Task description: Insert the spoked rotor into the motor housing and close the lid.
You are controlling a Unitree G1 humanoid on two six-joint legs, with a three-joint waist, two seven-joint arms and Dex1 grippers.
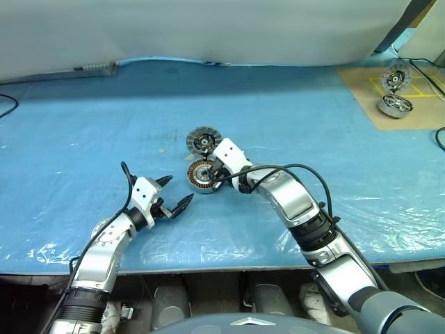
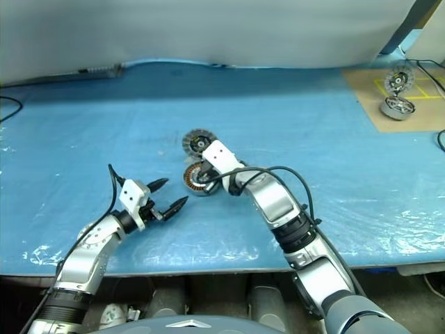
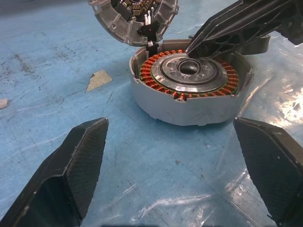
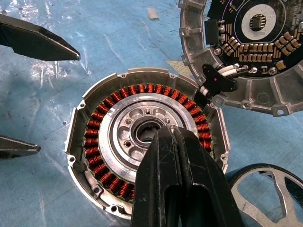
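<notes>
Item 1: motor housing (image 4: 147, 151) on the blue table (image 1: 83, 125), lid (image 4: 246, 52) tilted open at its rim. I see the spoked rotor (image 4: 265, 194) just beside it. Right gripper (image 4: 166, 135) (jaws together) tips over the centre; left gripper (image 1: 175, 196) jaws apart, near.

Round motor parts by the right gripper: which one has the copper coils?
The motor housing, the open cup under the shut right gripper. The lid beside it shows a circuit board, and the spoked rotor is a bare dark ring.
</notes>
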